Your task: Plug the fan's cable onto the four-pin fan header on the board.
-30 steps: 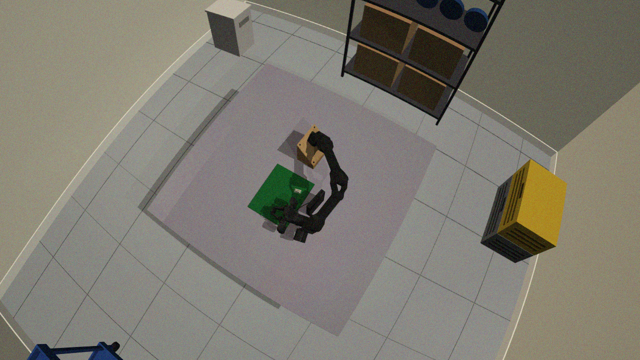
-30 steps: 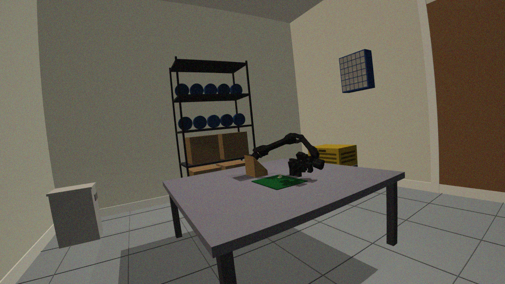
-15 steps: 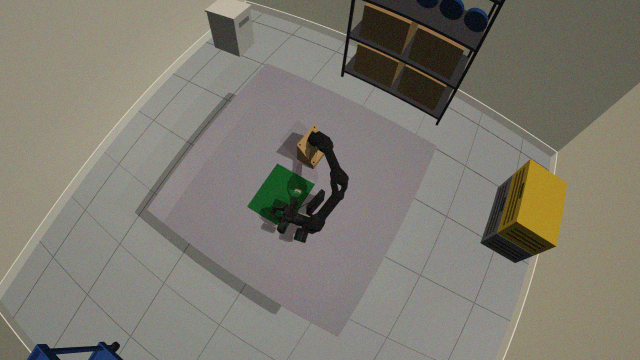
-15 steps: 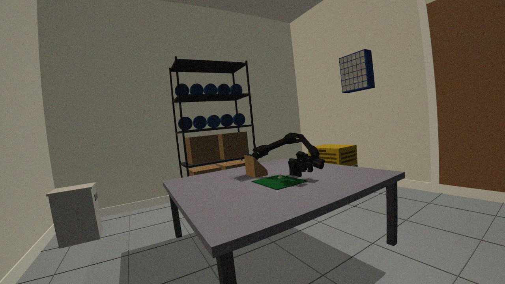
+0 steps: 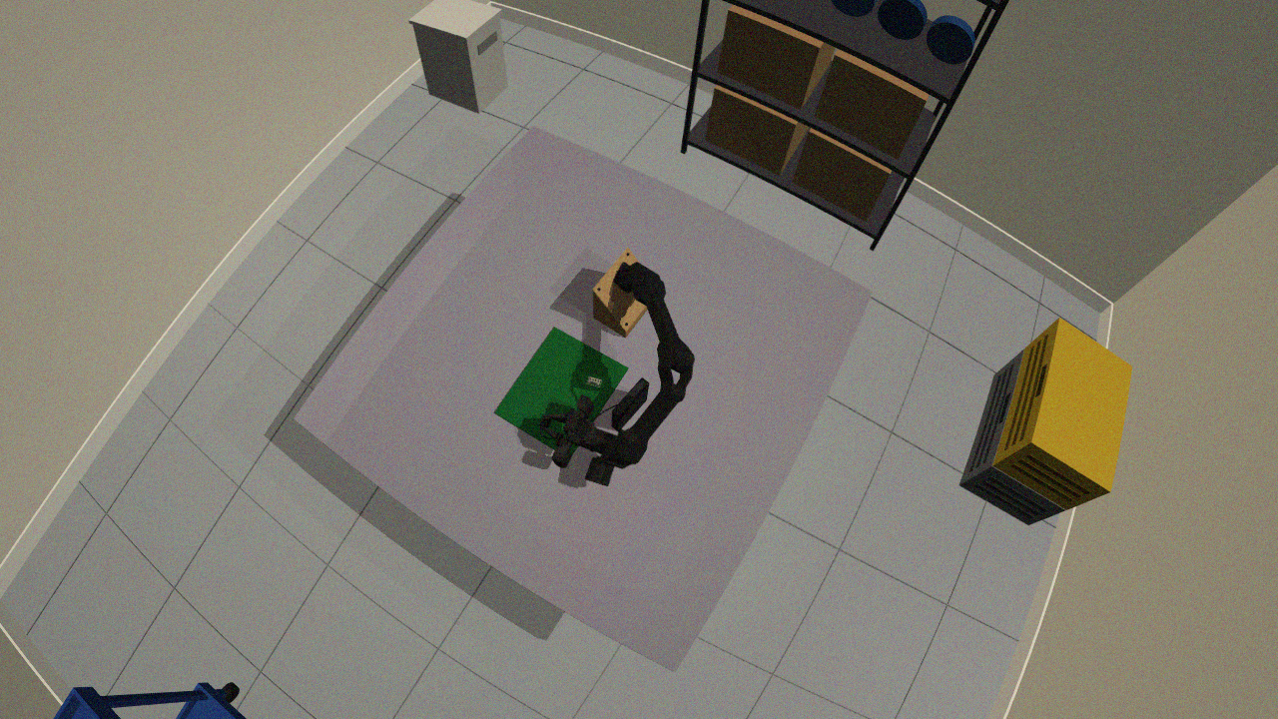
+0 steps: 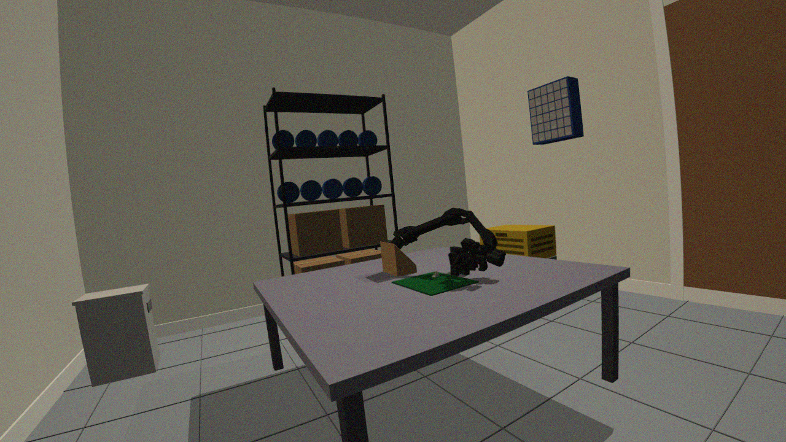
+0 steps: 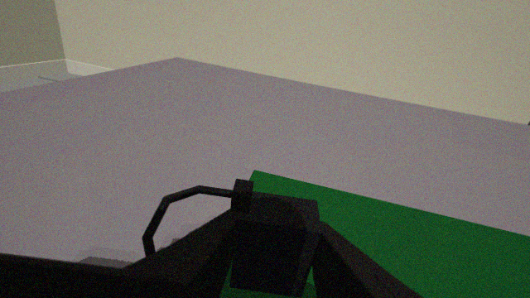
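Observation:
The green board (image 5: pixel 536 379) (image 6: pixel 425 285) (image 7: pixel 414 232) lies on the table. The small pale fan header (image 5: pixel 593 380) (image 6: pixel 435 274) stands up from it in the top and exterior views. My gripper (image 5: pixel 570 421) (image 6: pixel 455 269) (image 7: pixel 276 224) is shut on the black plug (image 7: pixel 267 257), which shows as a dark block between the fingers in the wrist view. The black cable (image 7: pixel 156 225) curves from a small block beside the plug out to the left. The gripper hangs above the board's near edge, to one side of the header. A dark slab, seemingly the fan (image 5: pixel 630 403), stands beside the board. The plug's underside is hidden.
A wooden wedge block (image 5: pixel 616 308) (image 6: pixel 396 259) stands at the arm's base beyond the board. The arm (image 5: pixel 676 358) (image 6: pixel 439 221) arches over the table beside the board. The table (image 5: pixel 715 268) (image 6: pixel 351 329) (image 7: pixel 207 124) carries them all.

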